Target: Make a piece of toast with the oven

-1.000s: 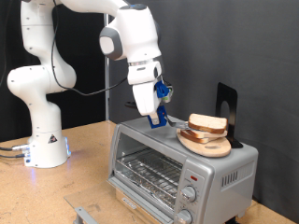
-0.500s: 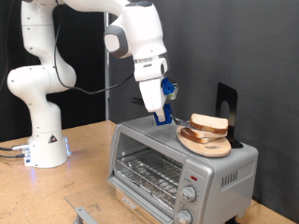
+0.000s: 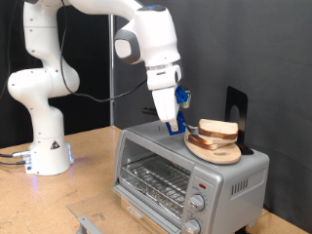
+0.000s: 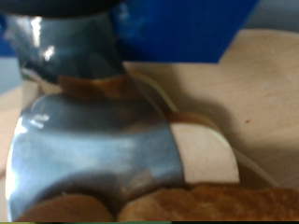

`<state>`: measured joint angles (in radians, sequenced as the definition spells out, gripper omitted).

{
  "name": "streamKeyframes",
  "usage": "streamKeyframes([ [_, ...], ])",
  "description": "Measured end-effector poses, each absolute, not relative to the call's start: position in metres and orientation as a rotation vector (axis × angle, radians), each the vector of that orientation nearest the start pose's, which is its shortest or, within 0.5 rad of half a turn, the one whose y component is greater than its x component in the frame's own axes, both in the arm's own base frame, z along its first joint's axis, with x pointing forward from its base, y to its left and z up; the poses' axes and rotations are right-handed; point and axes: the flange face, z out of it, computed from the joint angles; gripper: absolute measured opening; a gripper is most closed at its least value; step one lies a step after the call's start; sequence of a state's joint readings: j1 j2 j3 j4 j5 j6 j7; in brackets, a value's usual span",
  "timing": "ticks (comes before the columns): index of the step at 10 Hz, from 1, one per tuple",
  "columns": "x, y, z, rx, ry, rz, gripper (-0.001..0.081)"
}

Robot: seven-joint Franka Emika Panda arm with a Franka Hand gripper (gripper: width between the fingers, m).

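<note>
The oven (image 3: pixel 185 171) sits on the table (image 3: pixel 88 185), door open, its base cut off at the exterior view's bottom. On its roof I see a round wooden plate (image 3: pixel 216 151) carrying a stack of bread slices. The gripper (image 3: pixel 176 127) hangs just beside it. Whether its fingers (image 4: pixel 89 159) are apart, I cannot tell: the wrist view is blurred, showing a metal spatula, a blue finger, the plate and bread.

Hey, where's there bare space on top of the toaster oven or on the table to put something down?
The oven roof is bare on the exterior view's left, bordered by the gripper. Its right side is crowded: the wooden plate carrying a stack of bread slices, with a black stand behind. The table is bare between the robot base and the oven.
</note>
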<state>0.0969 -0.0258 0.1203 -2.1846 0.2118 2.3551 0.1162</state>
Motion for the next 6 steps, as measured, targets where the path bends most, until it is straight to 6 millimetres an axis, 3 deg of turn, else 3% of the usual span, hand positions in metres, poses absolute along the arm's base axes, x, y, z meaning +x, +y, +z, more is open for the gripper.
streamKeyframes([
  [6,0.529,0.141,0.419,-2.892,-0.036,-0.257,0.0425],
])
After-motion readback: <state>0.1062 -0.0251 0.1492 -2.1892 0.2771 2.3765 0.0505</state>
